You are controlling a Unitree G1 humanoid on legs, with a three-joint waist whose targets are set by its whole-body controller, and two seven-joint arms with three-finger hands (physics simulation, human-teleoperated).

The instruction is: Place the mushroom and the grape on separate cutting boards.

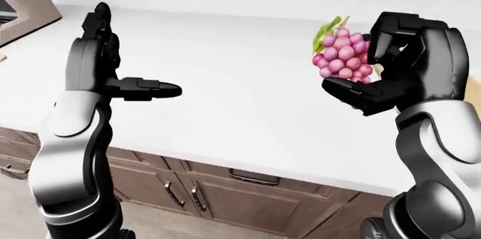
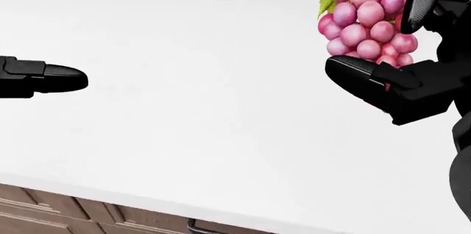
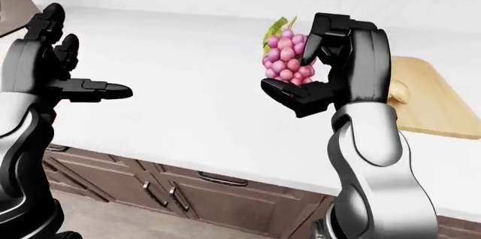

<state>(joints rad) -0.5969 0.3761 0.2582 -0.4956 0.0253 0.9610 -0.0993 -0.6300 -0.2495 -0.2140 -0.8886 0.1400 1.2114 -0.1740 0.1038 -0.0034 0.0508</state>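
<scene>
Left-eye view shows my right hand raised above the white worktop, its fingers clamped around the grape bunch. My left hand hovers well apart at the view's left, fingers spread and holding nothing. In the right-eye view, a wooden cutting board lies on the worktop beyond my right hand.

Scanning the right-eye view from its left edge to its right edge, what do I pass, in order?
Black open left hand → bunch of pink grapes with a green leaf → black right hand closed round the bunch → light wooden cutting board on the white counter.
</scene>
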